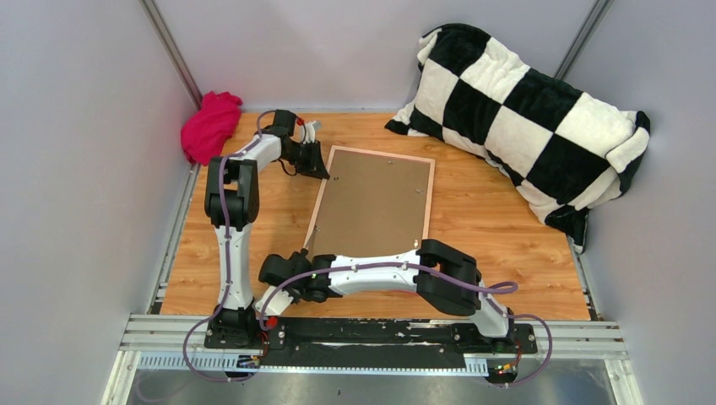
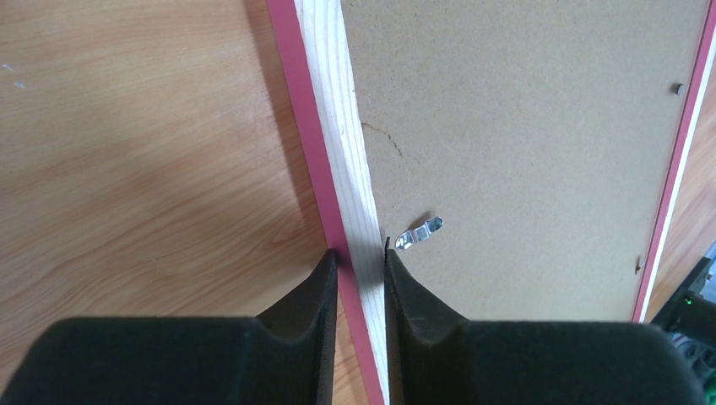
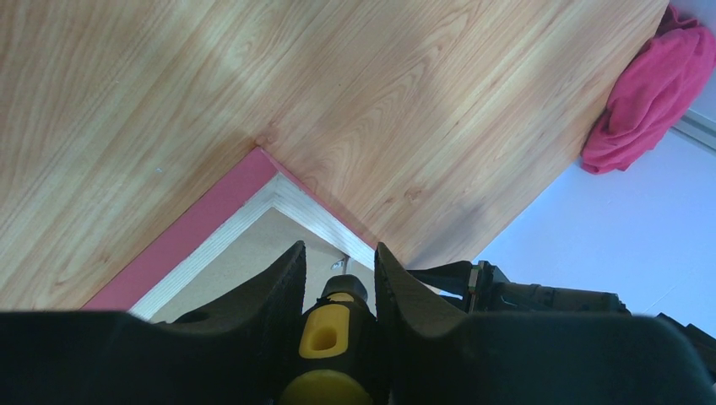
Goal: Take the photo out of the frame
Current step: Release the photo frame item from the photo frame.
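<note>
The frame (image 1: 431, 196) lies face down on the wooden table, its brown backing board (image 1: 376, 202) facing up. The photo is hidden under that board. My left gripper (image 1: 314, 160) is at the frame's far left corner. In the left wrist view this gripper (image 2: 361, 257) is shut on the frame's pink and pale wood edge (image 2: 338, 152), with a small metal tab (image 2: 420, 234) just beside it. My right gripper (image 1: 302, 257) is at the frame's near left corner (image 3: 270, 181). That gripper (image 3: 338, 257) is shut on a black and yellow tool (image 3: 333, 333) pointing at a small metal tab beside the frame's left edge.
A magenta cloth (image 1: 211, 126) is bunched at the back left corner of the table, also in the right wrist view (image 3: 650, 93). A large black and white chequered cushion (image 1: 523, 110) fills the back right. Grey walls close in the table on three sides.
</note>
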`<move>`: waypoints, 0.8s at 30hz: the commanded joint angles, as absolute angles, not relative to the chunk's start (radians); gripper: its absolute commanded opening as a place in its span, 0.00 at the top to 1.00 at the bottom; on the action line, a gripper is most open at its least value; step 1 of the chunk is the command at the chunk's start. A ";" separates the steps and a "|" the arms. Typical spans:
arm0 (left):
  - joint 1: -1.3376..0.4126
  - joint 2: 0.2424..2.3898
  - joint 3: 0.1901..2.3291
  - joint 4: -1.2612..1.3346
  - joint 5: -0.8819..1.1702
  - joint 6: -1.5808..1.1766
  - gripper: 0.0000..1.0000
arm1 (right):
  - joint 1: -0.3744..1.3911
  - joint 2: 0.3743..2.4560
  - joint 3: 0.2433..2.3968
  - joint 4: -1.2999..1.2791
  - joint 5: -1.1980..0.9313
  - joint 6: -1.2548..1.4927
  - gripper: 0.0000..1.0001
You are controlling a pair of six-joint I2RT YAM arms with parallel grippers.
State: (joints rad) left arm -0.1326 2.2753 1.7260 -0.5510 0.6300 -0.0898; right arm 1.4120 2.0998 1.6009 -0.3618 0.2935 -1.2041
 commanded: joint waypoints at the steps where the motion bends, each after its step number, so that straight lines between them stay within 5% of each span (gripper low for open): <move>1: -0.138 2.358 1.704 -0.558 0.575 -0.064 1.00 | 1.398 2.108 1.577 -0.394 0.294 -1.193 1.00; 24: -0.138 2.358 1.704 -0.559 0.577 -0.064 1.00 | 1.397 2.104 1.597 -0.409 0.287 -1.177 1.00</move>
